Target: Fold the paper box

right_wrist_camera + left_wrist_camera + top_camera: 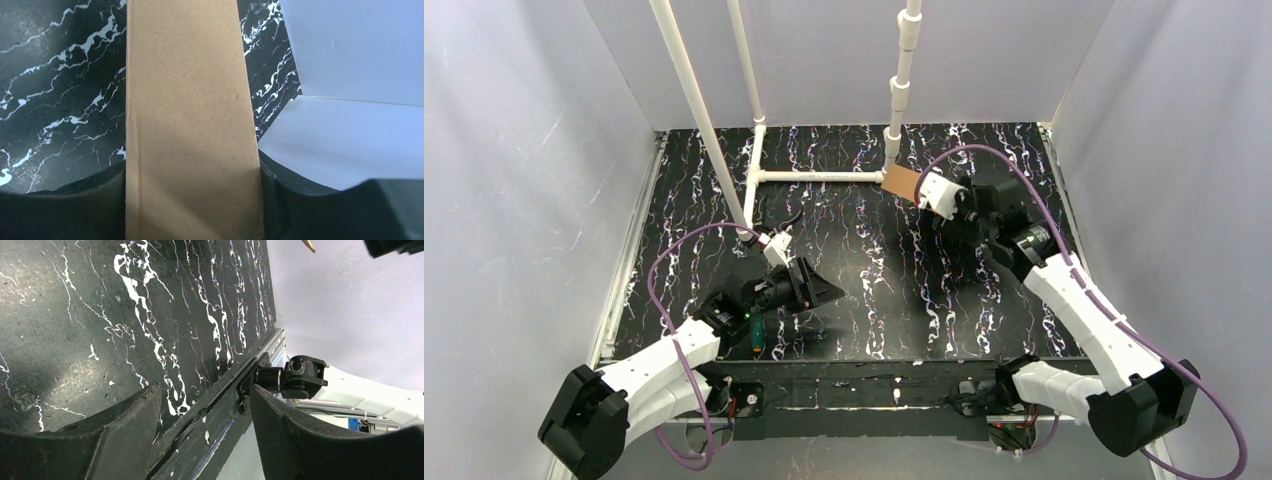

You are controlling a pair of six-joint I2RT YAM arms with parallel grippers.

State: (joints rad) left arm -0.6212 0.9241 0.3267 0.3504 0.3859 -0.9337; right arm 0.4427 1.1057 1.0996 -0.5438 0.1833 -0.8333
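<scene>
In the right claw (192, 172): jaws partly apart yet closed on a load, pinching the plain brown corrugated cardboard paper box (185, 90) across its width, one pad against each long edge. Gripped at the far side of the black, white-veined marble-pattern tabletop (55, 75), just beside the foot of the white plastic pipe frame (819, 176). From above, only a small brown corner poking out past the claw. Hard to tell whether lifted or resting on an edge, and impossible to tell how many flaps are tucked.

In the left claw (205, 390): nothing. Standing wide apart, hovering low over bare tabletop near the front edge, well apart from the box.

Judged as mid-task: looks like a carry or reposition of a box showing one narrow, flat face, not a crease being pressed. Next, probably: bring the box toward the middle, within reach of both arms, and set it down flat. Then ease off the right grip without letting the walls spring, and press any remaining flaps with the left. Calls for a steady wrist and a level set-down.
</scene>
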